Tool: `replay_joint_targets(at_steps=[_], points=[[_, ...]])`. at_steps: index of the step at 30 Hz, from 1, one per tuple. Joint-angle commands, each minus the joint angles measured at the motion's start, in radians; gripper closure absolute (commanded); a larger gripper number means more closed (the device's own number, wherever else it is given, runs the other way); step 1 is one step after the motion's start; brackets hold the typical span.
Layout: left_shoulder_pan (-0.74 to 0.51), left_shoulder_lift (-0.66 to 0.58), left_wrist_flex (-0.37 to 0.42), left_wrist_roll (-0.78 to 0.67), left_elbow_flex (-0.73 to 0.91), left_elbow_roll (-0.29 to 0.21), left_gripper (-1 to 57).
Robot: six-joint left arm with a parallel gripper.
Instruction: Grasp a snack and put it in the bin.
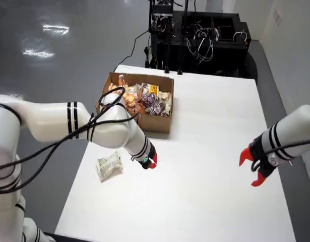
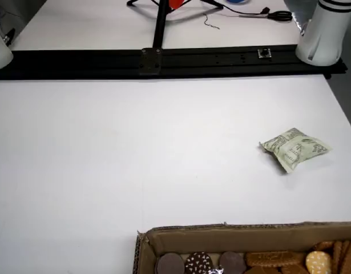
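Cardboard box [image 1: 144, 122] full of snacks [image 1: 147, 101], tool [image 1: 151, 162] spread unclear, empty

High overhead view looks down on the whole white table [image 1: 205, 151], far. Low close view faces across the tabletop from behind the cardboard box [image 2: 243, 240]. Shared: box [image 1: 139, 103], green snack packet [image 1: 109, 166] [image 2: 294, 148].

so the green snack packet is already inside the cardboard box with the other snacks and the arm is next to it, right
Not quite. The green snack packet is not inside the cardboard box; it lies on the white table, apart from the box. The view from above shows this, and the low table view confirms it. The box does hold other snacks, but the working arm's gripper is up in the air, away from the packet.
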Motion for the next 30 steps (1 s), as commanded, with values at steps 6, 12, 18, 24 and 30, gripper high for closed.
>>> replay_joint_targets(at_steps=[6,12,18,24,30], points=[[0.001,0.000,-0.063,0.107,0.012,-0.004,56.6],[0.021,0.006,-0.105,0.056,0.048,-0.006,56.7],[0.057,0.023,-0.135,-0.061,0.066,-0.001,56.8],[0.094,0.041,-0.140,-0.221,0.070,0.024,56.8],[0.116,0.060,-0.116,-0.409,0.072,0.095,56.2]])
